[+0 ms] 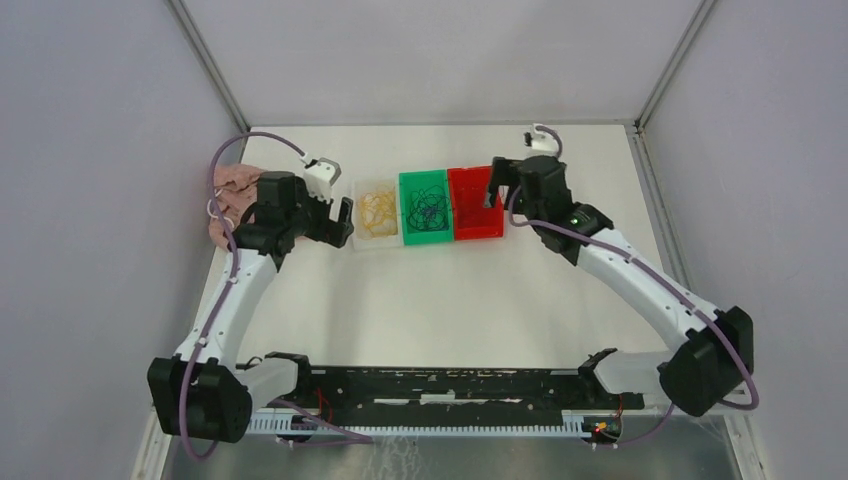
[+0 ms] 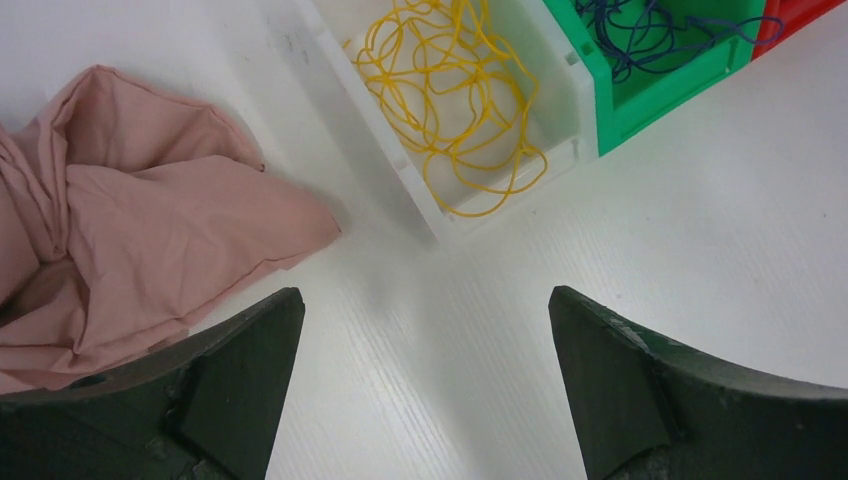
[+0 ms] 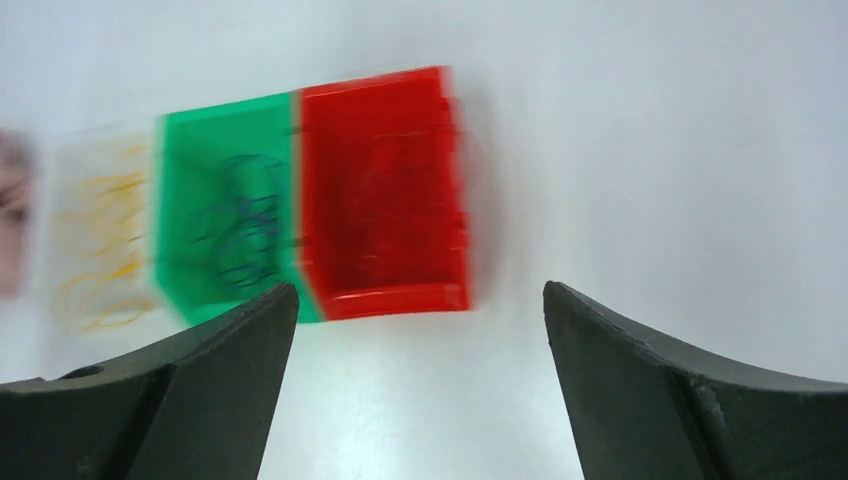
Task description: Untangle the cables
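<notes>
Yellow cables (image 2: 450, 110) lie in a loose tangle in a white bin (image 2: 400, 160), also seen in the top view (image 1: 377, 212). Dark blue cables (image 1: 428, 205) fill the green bin (image 1: 412, 236); they also show in the left wrist view (image 2: 650, 40). The red bin (image 1: 474, 230) holds faint red loops, blurred in the right wrist view (image 3: 385, 190). My left gripper (image 2: 425, 298) is open and empty over bare table, just left of the white bin (image 1: 340, 220). My right gripper (image 3: 420, 292) is open and empty at the red bin's right edge (image 1: 497, 190).
A crumpled pink cloth (image 2: 130, 230) lies on the table left of the white bin, beside my left gripper; it also shows in the top view (image 1: 232, 200). The three bins stand side by side at the table's middle back. Grey walls enclose the table.
</notes>
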